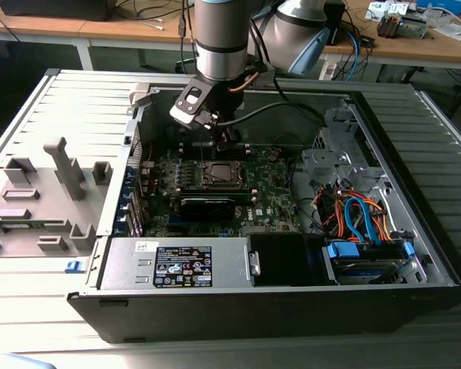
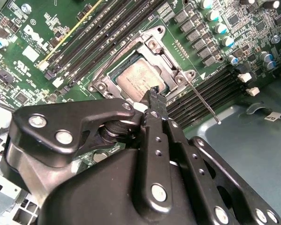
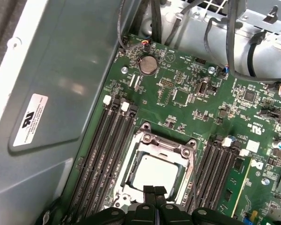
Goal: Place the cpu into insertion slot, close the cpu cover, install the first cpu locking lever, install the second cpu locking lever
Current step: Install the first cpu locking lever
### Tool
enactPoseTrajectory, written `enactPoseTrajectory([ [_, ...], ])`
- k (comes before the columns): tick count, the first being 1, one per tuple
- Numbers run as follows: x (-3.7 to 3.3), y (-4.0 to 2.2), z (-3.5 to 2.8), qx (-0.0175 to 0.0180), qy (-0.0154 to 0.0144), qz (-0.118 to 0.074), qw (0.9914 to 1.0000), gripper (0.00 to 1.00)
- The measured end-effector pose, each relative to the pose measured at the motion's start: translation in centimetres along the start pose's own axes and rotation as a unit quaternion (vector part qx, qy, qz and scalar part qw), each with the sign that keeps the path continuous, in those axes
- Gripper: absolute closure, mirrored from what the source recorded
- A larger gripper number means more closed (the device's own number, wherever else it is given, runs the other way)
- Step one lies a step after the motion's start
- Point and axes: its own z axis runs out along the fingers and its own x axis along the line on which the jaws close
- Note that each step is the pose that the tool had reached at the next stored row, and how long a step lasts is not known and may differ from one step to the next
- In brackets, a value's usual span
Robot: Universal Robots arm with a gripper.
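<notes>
My pincer (image 3: 154,190) is closed and empty, tips together at the cpu cover (image 3: 166,142) edge, likely to push, not grasp. The cpu (image 3: 154,172) sits in the insertion slot (image 3: 131,176) under the cover. One locking lever (image 2: 202,102) looks unlatched.

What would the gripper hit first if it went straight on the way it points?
Most likely the frame of the cpu cover where it borders the cpu: the gripper points down at that edge in both wrist views. Its height above the frame is unclear.
</notes>
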Motion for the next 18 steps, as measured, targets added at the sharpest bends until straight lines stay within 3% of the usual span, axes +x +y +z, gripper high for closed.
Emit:
enactPoseTrajectory([
  [18,0.0,0.0,0.0,-0.0008,0.0009,-0.042,0.9991,0.89],
])
